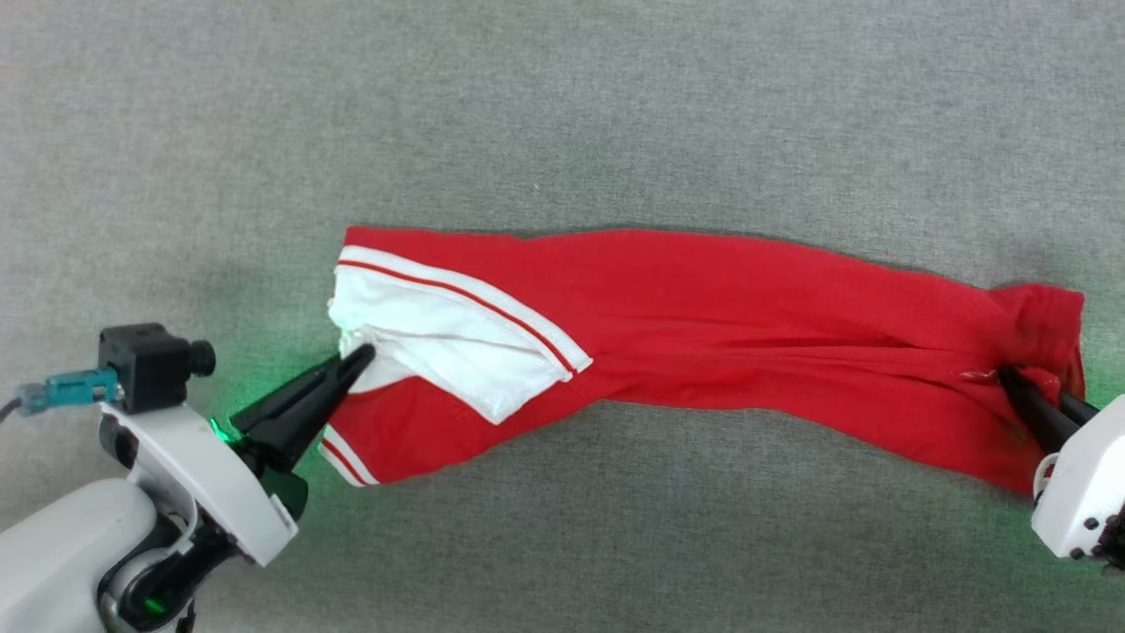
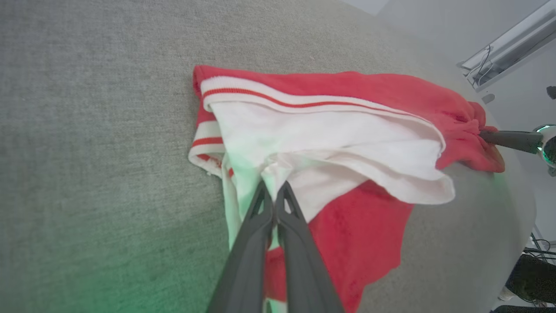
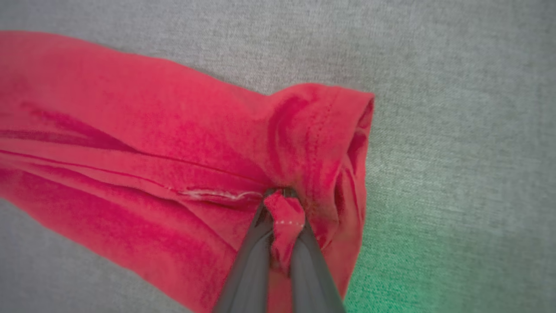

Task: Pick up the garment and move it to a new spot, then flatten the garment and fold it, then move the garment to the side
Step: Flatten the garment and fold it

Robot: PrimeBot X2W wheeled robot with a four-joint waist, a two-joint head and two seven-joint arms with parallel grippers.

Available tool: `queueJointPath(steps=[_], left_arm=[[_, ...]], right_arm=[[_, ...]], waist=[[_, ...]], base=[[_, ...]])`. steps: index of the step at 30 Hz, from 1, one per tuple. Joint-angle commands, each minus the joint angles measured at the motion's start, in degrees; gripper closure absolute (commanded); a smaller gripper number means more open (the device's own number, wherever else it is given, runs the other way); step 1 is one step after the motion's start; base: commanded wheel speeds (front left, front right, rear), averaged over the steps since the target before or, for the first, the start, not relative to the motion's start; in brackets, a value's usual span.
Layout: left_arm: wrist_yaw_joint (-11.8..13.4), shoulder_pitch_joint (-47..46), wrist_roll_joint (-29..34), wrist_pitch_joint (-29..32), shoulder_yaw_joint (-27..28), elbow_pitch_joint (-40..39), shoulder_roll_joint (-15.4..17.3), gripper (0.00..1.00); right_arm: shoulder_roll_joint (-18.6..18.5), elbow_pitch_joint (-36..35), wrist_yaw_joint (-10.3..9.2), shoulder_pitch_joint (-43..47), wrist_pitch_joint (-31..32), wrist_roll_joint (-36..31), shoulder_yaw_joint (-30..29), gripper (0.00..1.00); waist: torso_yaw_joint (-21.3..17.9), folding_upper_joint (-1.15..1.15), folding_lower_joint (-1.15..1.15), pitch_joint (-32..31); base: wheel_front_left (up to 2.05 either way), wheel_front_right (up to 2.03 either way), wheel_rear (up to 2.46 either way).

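A: Entry: garment (image 1: 703, 308), where?
B: Flat on grey surface (image 1: 562, 105), a long narrow band, apparently folded lengthwise
A: Hands?
B: Left hand (image 1: 361, 355) pinched tight on its white-sleeve end; right hand (image 1: 1005, 374) pinched tight on its red hem end. Likely outstanding: crosswise fold, move aside

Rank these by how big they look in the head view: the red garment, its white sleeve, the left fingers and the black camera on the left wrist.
1. garment
2. white sleeve
3. left fingers and black camera: these look about alike, and both sit nearer the lens, so I leave them unranked.
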Motion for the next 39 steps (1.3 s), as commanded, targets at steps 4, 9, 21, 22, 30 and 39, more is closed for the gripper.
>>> queueJointPath(steps=[4,9,21,22,30,39], left_arm=[[0.05,1.35,0.36,-0.21,2.55,0.34,-0.96,1.00],[0.04,4.52,-0.61,-0.21,7.70,-1.65,-1.12,0.22],[0.04,17.95,4.46,-0.22,24.54,0.42,-8.35,0.00],[0.04,18.97,5.35,-0.22,25.93,1.10,-9.50,0.00],[0.04,24.18,15.48,-0.22,37.80,5.79,-17.12,0.00],[0.05,27.06,33.21,-0.22,47.39,5.29,-24.56,0.00]], right_arm=[[0.86,2.94,-0.04,-1.01,-1.98,0.47,1.29,1.00],[0.41,1.51,-0.03,-2.19,-3.26,1.81,0.52,0.00],[-1.05,1.37,-0.03,-0.55,3.44,5.03,-9.00,0.00],[-1.04,2.12,-0.03,-0.50,4.05,5.09,-10.12,0.00],[-0.37,8.07,-0.03,-1.11,8.19,5.64,-13.72,0.00],[1.98,13.53,-0.03,-4.85,15.75,1.92,-14.51,0.00]], waist=[[-0.64,0.00,0.00,-0.33],[-0.99,0.00,0.00,-2.13],[2.91,0.00,0.00,-6.57],[3.43,0.00,0.00,-6.87],[5.99,0.00,0.00,-8.43],[7.56,0.00,0.00,-9.35]], base=[[0.00,0.00,0.00],[0.00,0.00,0.00],[0.00,0.00,0.00],[0.00,0.00,0.00],[0.00,0.00,0.00],[0.00,0.00,0.00]])
